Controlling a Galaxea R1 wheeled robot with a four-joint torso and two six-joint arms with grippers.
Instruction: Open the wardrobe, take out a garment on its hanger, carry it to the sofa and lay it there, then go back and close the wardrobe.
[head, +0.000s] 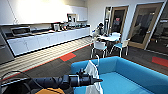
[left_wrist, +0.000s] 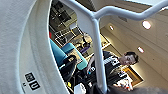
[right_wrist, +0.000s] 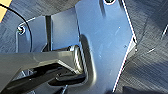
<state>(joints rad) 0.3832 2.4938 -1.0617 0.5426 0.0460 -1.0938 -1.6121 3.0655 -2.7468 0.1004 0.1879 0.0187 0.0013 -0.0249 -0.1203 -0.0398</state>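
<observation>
1. Across the room's near side sits the bright blue sofa (head: 130, 75), its rounded arm and back facing the robot.
2. Behind it, a long white kitchen counter (head: 47, 40) runs along the wall, and a round white table (head: 110, 37) stands with white chairs (head: 99, 47) and a seated person (head: 100, 28).
3. In front of the sofa hangs the white garment (head: 93, 75) on its thin white hanger (left_wrist: 100, 50).
4. Reaching from the left, the left gripper (head: 98, 80) is clamped on the hanger.
5. I cannot tell the right gripper's state.

garment (head: 93, 75) before sofa (head: 130, 75), table (head: 110, 38) and chairs (head: 100, 47) behind
</observation>
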